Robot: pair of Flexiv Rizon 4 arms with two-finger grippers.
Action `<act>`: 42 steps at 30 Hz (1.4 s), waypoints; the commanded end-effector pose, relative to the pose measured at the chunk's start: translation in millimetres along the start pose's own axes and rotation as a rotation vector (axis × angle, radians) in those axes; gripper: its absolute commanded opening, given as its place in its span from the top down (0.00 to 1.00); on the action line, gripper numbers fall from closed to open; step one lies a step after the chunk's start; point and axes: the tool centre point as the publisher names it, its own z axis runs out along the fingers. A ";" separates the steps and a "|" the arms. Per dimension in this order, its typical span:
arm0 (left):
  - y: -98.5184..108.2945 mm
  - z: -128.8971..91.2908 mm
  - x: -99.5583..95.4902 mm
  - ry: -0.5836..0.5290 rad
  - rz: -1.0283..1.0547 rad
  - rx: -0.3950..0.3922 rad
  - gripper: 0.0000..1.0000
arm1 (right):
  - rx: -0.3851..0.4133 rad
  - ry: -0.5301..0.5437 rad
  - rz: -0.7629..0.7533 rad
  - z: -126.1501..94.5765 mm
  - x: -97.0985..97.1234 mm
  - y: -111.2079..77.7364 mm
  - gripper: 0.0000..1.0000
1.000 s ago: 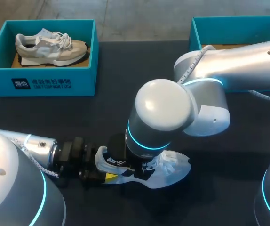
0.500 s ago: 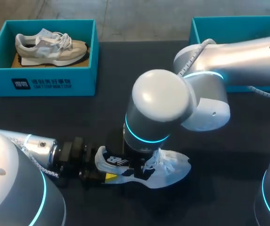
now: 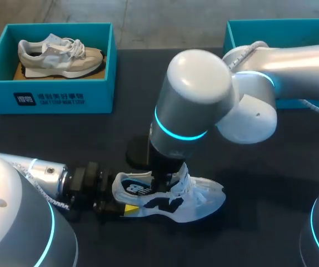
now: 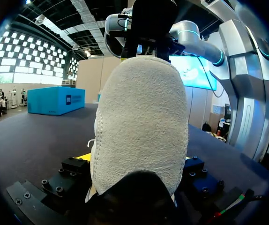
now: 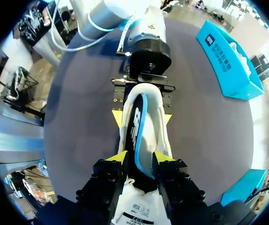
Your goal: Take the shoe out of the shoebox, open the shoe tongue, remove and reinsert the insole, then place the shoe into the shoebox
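Two shoeboxes are set at the far side of the table (image 3: 65,139). In the left shoebox (image 3: 48,97) a beige shoe (image 3: 59,55) is kept. Nearer, the white shoe (image 3: 204,201) is laid on the table, and its heel is clamped by the left jaws. Its blue-topped insole (image 5: 137,136) is, it seems, pinched between the right jaws from above. The right shoebox (image 3: 282,26) is largely hidden by the right arm (image 3: 293,61).
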 end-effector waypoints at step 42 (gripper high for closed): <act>0.5 -0.5 -1.1 -0.002 0.000 -0.001 1.00 | -0.047 0.133 0.131 10.1 5.3 28.6 0.73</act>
